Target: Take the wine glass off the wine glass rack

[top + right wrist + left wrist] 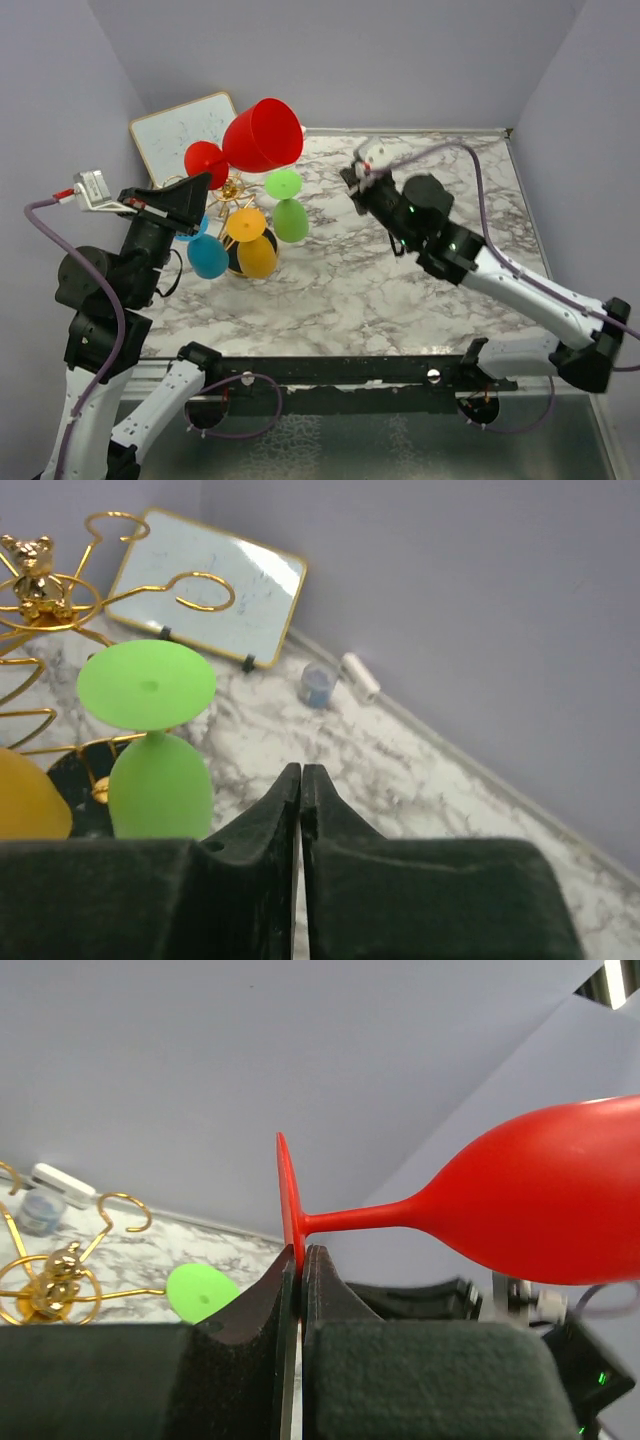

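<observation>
A red wine glass [262,135] is held sideways in the air, up and clear of the rack, its bowl pointing right. My left gripper [203,183] is shut on the edge of its round foot [287,1195], and the stem and bowl [540,1200] stretch off to the right. The gold wire wine glass rack [233,190] stands just right of that gripper, its looped arms [60,1280] showing below the glass. My right gripper [353,178] hovers to the right of the rack, shut with nothing between its fingers [300,775].
A green glass [290,215], a yellow glass [255,250] and a blue glass [207,255] hang on the rack. A white board [180,130] leans against the back-left wall. A small blue pot [318,685] and a white cylinder [360,675] lie by the wall.
</observation>
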You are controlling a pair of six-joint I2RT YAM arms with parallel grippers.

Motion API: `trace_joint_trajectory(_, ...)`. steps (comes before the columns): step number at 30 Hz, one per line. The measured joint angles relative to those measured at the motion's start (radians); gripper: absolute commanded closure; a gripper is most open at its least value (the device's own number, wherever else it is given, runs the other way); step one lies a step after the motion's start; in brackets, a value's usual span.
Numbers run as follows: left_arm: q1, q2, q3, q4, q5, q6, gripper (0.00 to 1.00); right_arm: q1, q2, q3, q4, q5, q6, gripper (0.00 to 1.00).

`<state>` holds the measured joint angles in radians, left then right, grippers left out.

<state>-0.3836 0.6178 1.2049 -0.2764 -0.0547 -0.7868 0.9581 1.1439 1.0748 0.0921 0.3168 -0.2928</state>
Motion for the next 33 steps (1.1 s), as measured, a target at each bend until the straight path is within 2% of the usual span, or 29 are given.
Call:
trace_joint_trajectory(2,0.000,-0.008,0.010,-0.019,-0.019,0.031,1.00,-0.039,0.111,0.177,-0.115,-0.017,0.080,0.99)
trace_joint_trajectory(4,0.000,-0.006,0.016,-0.061,-0.041,0.079,1.00,-0.126,0.232,0.409,-0.264,-0.103,0.171,0.99)
trace_joint_trajectory(7,0.000,-0.005,0.011,-0.124,-0.052,0.123,1.00,-0.317,0.367,0.687,-0.427,-0.290,0.310,0.98)
trace_joint_trajectory(8,0.000,-0.005,0.010,-0.140,-0.055,0.137,1.00,-0.360,0.385,0.730,-0.457,-0.346,0.339,0.91)
trace_joint_trajectory(9,0.000,-0.005,0.009,-0.153,-0.058,0.149,1.00,-0.375,0.389,0.774,-0.488,-0.414,0.380,0.79)
trace_joint_trajectory(10,0.000,-0.005,0.009,-0.165,-0.060,0.161,1.00,-0.448,0.404,0.793,-0.502,-0.463,0.411,0.66)
trace_joint_trajectory(13,0.000,-0.003,0.008,-0.177,-0.058,0.192,1.00,-0.524,0.399,0.809,-0.514,-0.698,0.506,0.51)
trace_joint_trajectory(18,0.000,0.052,0.014,-0.173,0.009,0.236,1.00,-0.524,0.363,0.766,-0.482,-1.050,0.608,0.47)
trace_joint_trajectory(21,0.000,0.136,0.042,-0.169,0.082,0.257,1.00,-0.518,0.352,0.760,-0.479,-1.172,0.633,0.47)
trace_joint_trajectory(26,0.000,0.268,0.068,-0.161,0.180,0.272,1.00,-0.519,0.332,0.756,-0.489,-1.225,0.632,0.46)
trace_joint_trajectory(33,0.000,0.279,0.066,-0.144,0.219,0.273,1.00,-0.519,0.286,0.749,-0.505,-1.206,0.603,0.46)
